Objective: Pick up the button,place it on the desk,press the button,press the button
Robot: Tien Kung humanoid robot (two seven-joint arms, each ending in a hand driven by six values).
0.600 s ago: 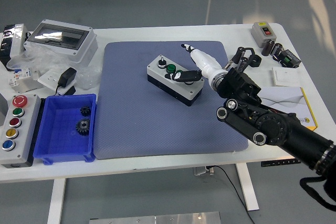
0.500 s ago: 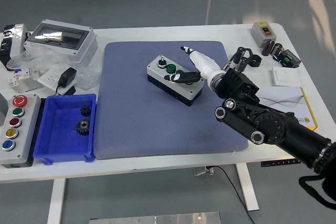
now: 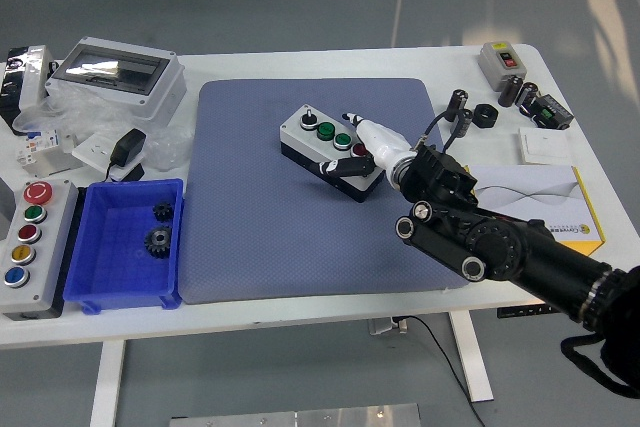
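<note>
Grey, the button box sits mid-pad (already placed, we judge). Our right hand rests at its near-right end, one finger extended over the buttons; pressing next needs a straight push.

The button box lies on the mat at the table's middle — left of it, a bin holding two gears.

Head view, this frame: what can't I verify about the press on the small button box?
- Fingertip contact: the right hand hangs over the button box; whether it touches the red button is too small to tell.
- Box's near-right end: covered by the hand.
- Left hand: outside the picture.
</note>
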